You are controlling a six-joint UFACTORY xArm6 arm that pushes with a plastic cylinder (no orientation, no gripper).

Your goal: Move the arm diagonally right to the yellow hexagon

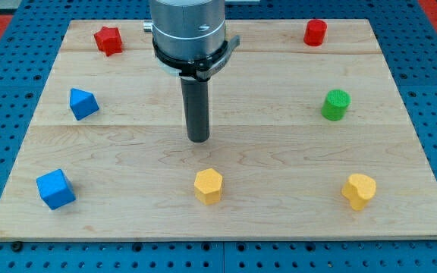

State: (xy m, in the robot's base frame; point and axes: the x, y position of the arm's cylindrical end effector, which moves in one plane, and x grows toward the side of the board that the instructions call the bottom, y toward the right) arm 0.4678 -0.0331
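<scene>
Sitting by the bottom edge: blue cube near the left corner, yellow hexagon mid-edge, yellow heart rightward. Hovering mid-board — my tip, just above the hexagon, apart from it. Ending in a bare rod — no jaws to report.

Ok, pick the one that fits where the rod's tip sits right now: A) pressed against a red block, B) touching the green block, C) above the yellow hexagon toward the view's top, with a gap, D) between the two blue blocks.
C: my tip stands just toward the view's top from the yellow hexagon, with bare board between them, far from the other blocks.
</scene>
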